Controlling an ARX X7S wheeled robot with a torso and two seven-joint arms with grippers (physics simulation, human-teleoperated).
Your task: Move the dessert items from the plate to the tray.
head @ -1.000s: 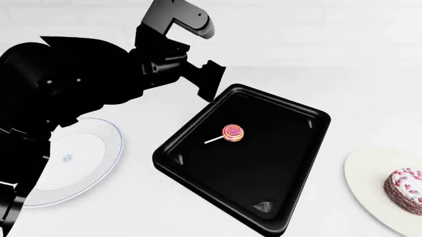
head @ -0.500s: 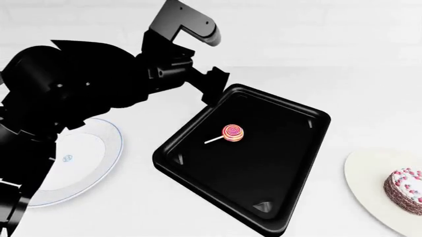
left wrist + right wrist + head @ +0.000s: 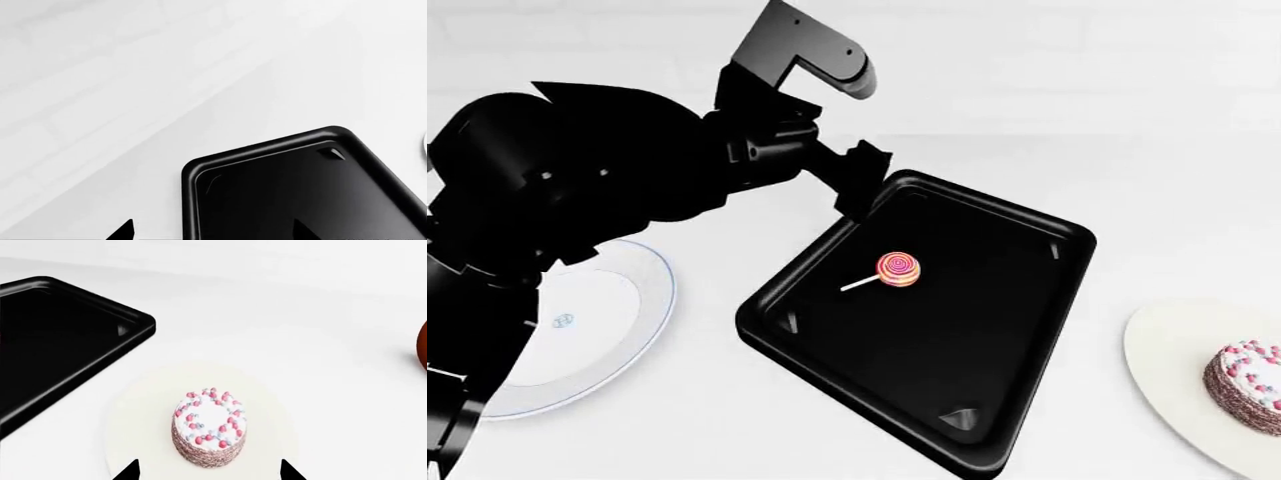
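Note:
The pink-orange swirl lollipop (image 3: 898, 270) lies on its white stick inside the black tray (image 3: 961, 340). My left gripper (image 3: 857, 182) hovers above the tray's far left corner, open and empty. In the left wrist view only its fingertips (image 3: 124, 231) show over the tray (image 3: 300, 190). The white-frosted cake (image 3: 1245, 385) with pink sprinkles sits on a cream plate (image 3: 1168, 360) at the right edge. My right gripper (image 3: 209, 473) is open, its tips either side of the cake (image 3: 210, 427) and apart from it. It is out of the head view.
A white plate with a pale blue rim (image 3: 601, 330) lies left of the tray, partly under my left arm. A dark red-brown round object (image 3: 422, 346) shows at the edge of the right wrist view. The cream plate (image 3: 143, 410) lies close beside the tray's corner (image 3: 100, 335).
My left arm has shifted slightly to the right, bringing its gripper over the tray's far left corner. The lollipop, cake and plates have not moved.

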